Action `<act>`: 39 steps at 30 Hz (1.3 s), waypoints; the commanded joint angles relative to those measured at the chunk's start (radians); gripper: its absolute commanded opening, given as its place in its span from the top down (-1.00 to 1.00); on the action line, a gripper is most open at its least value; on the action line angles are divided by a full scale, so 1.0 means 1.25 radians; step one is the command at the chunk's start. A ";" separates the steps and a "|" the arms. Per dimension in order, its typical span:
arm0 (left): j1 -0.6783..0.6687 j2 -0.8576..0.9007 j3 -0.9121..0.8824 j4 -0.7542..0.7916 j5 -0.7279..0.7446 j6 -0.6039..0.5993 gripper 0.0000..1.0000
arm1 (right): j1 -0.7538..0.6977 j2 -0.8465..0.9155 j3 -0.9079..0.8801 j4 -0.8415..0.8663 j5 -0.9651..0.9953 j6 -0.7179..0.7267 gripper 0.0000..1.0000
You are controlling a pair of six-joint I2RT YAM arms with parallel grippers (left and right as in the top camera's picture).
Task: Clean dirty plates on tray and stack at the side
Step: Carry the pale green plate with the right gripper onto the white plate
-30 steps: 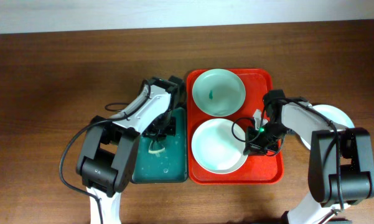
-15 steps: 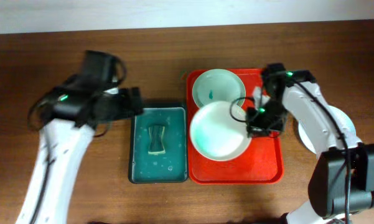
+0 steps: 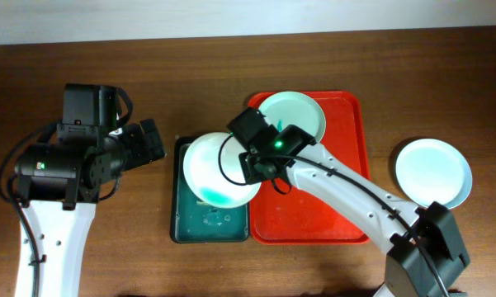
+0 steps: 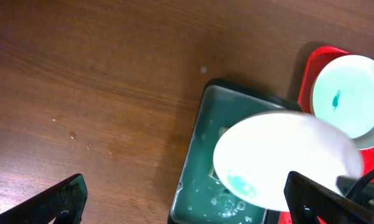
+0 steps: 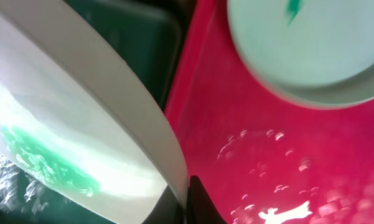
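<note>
The right gripper is clamped on the near rim of the white plate, holding it tilted over the dark teal basin, a green smear pooled at its low edge. A mint plate with a small teal mark sits at the far end of the red tray; a light blue plate lies on the table beyond. The left gripper hangs spread and empty beside the basin. The plate looks stiff, light and probably wet, so a thin rim pinch may slip; a deeper grip on the rim seems safer
</note>
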 commanded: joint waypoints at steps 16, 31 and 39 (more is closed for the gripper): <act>0.004 0.001 0.005 -0.001 -0.012 0.001 -0.99 | 0.225 -0.146 0.059 -0.042 0.587 0.012 0.92; 0.004 0.001 0.005 -0.001 -0.012 0.001 -0.99 | 0.247 -0.146 0.059 -0.045 0.646 0.012 0.92; 0.004 0.001 0.005 -0.002 -0.012 0.001 -0.99 | 0.246 -0.145 0.054 -0.046 0.639 0.031 0.92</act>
